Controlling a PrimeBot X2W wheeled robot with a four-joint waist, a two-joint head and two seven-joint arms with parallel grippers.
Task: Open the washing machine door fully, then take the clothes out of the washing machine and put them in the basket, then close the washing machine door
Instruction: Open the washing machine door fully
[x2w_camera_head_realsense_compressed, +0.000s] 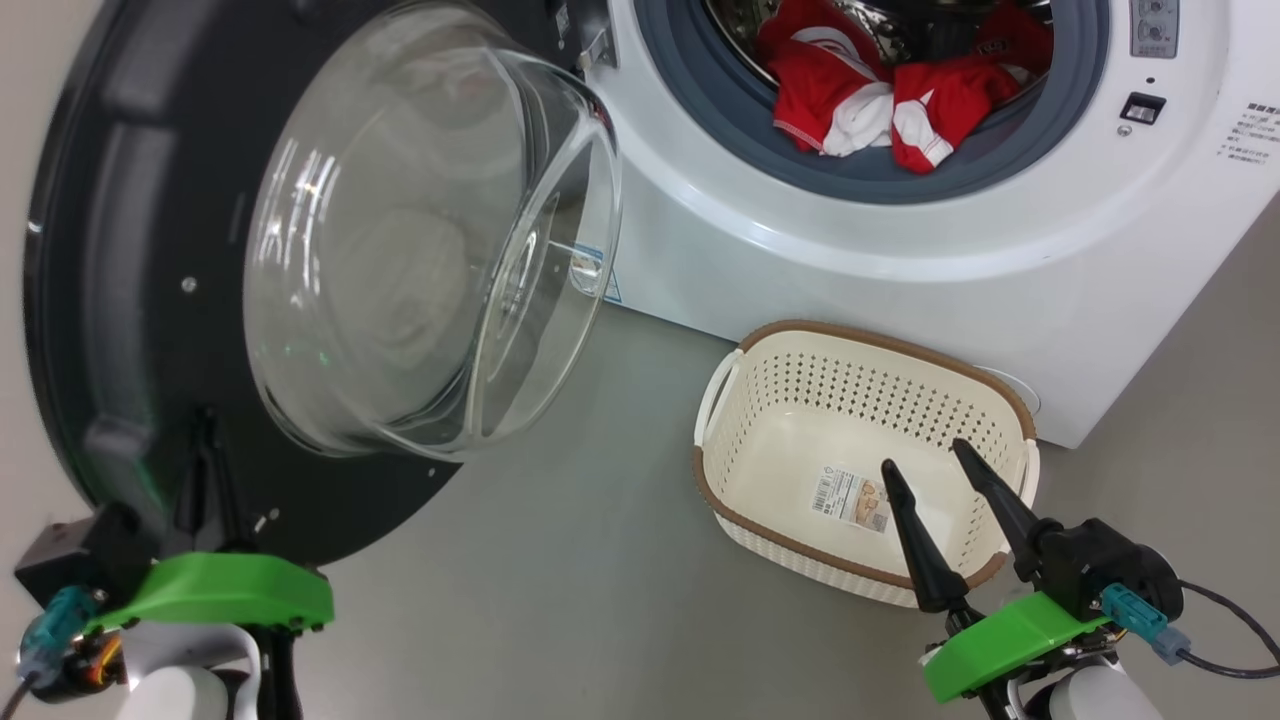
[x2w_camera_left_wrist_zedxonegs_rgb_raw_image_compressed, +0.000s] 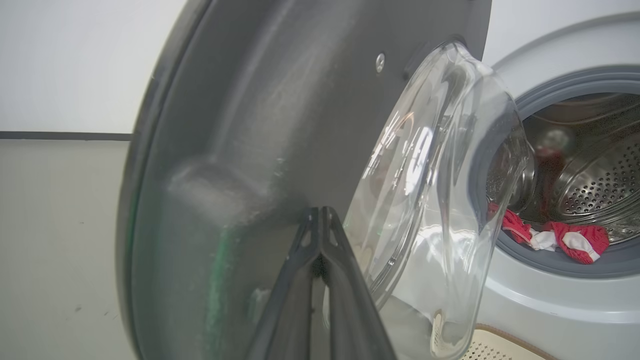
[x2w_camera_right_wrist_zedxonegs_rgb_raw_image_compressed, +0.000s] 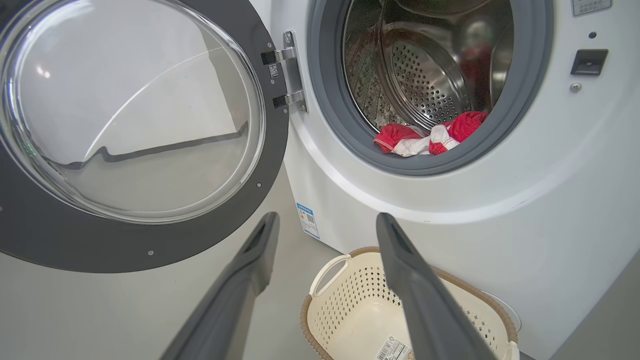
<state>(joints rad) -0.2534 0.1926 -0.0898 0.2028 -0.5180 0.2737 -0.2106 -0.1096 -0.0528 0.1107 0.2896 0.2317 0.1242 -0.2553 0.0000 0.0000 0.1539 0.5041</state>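
Round black-rimmed glass door (x2w_camera_head_realsense_compressed: 90, 250) open; red-and-white garments (x2w_camera_head_realsense_compressed: 880, 100) inside white front-loader (x2w_camera_head_realsense_compressed: 900, 280); left gripper (x2w_camera_left_wrist_zedxonegs_rgb_raw_image_compressed: 320, 214) closed at door's inner face; right gripper (x2w_camera_head_realsense_compressed: 922, 455) spread, empty, by cream perforated basket (x2w_camera_head_realsense_compressed: 800, 400).

I see the door (x2w_camera_head_realsense_compressed: 130, 300) standing wide open, its black rim right in front of the pinched-together tips of my left gripper (x2w_camera_left_wrist_zedxonegs_rgb_raw_image_compressed: 320, 212) and its glass bowl bulging just to their right. The red-and-white clothes (x2w_camera_head_realsense_compressed: 880, 90) lie bunched at the drum's front lip, well beyond my right gripper (x2w_camera_head_realsense_compressed: 922, 455). The cream basket (x2w_camera_head_realsense_compressed: 860, 335) sits empty below that gripper's spread fingers, just in front of the white washing machine (x2w_camera_head_realsense_compressed: 900, 270).
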